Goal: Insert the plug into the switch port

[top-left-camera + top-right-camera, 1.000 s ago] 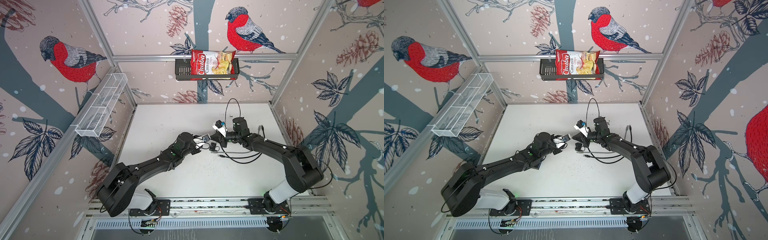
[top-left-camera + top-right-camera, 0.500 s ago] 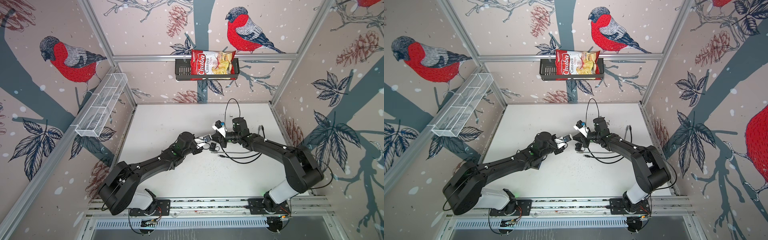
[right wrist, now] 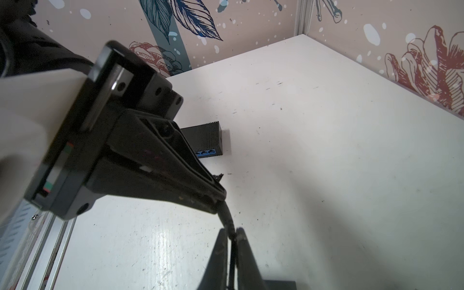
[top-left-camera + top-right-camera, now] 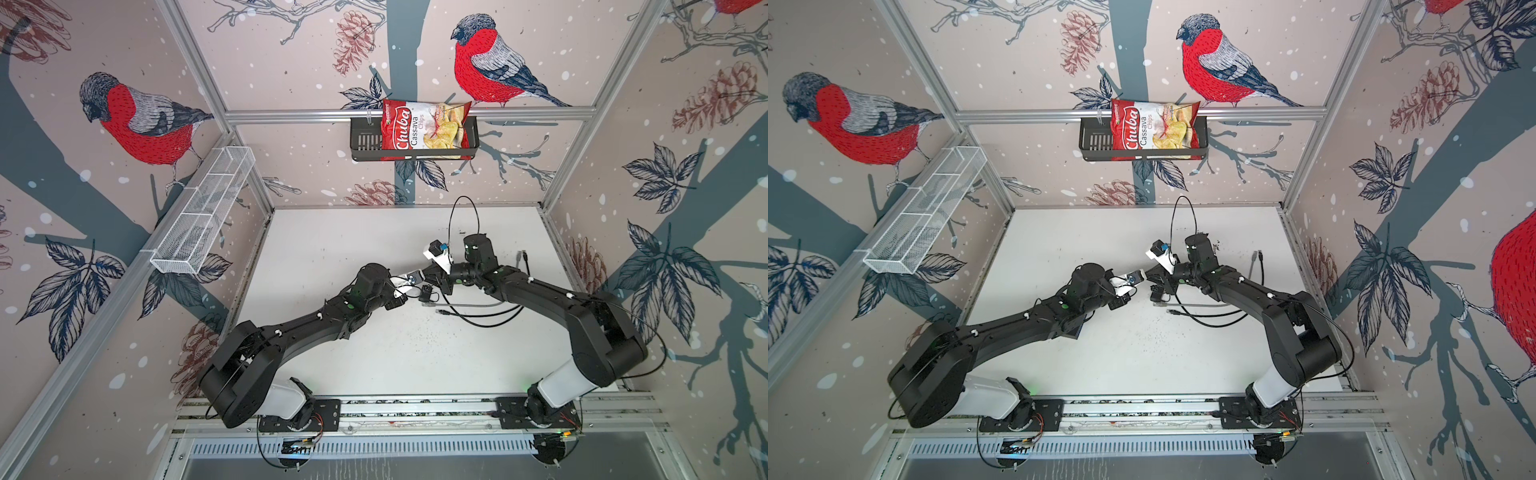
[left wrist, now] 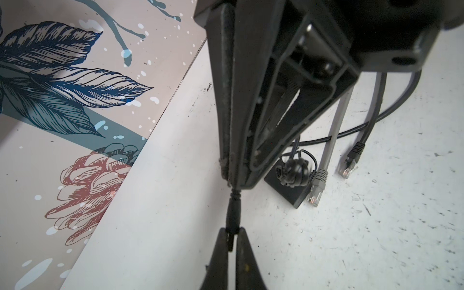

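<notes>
Across the middle of the white table (image 4: pixel 353 249), the left arm (image 4: pixel 299 328) and right arm (image 4: pixel 540 291) are meeting tip to tip, both reaching low. Beyond the left arm's fingers in the right wrist view, the switch (image 3: pixel 208 138) is lying flat on the table, well apart from both tips, with the blue ports in view looking empty. A black adapter (image 5: pixel 288 192) is sitting just beside two loose network leads, a grey cable (image 5: pixel 319 175) and a black cable (image 5: pixel 354 155). Left gripper (image 5: pixel 232 236) is pinching together on the front end of the plug (image 5: pixel 233 211); right gripper (image 3: pixel 232 234) is starting to open around the thin cord (image 3: pixel 234 253) just behind it, so the plug is hanging in the air between the two. Progress, as judged: plug lifted and shared between grippers, likely a regrasp; carrying over to the switch, aligning and pushing in are all left to do
</notes>
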Controlling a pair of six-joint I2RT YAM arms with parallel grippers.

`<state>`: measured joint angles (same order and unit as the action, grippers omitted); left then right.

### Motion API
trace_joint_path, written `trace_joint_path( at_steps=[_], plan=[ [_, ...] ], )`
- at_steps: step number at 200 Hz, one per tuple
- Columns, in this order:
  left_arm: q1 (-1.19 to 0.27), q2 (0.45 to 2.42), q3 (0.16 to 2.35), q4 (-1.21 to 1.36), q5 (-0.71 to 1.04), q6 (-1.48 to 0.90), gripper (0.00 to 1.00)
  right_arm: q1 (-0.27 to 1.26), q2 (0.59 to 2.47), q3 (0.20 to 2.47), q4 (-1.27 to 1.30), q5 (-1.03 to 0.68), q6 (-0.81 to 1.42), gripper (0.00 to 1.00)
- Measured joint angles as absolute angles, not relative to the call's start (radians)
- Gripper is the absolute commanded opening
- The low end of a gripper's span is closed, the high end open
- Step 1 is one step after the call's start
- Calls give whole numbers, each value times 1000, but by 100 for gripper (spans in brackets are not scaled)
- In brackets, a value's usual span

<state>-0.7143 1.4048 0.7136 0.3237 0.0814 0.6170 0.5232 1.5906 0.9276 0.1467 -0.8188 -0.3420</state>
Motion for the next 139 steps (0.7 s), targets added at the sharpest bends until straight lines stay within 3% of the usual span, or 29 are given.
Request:
trace_joint_path(
  at_steps=[139],
  plan=[
    [-714, 1385, 711, 318, 78, 620, 0, 534, 1623, 944, 141, -857, -344, 22]
  ],
)
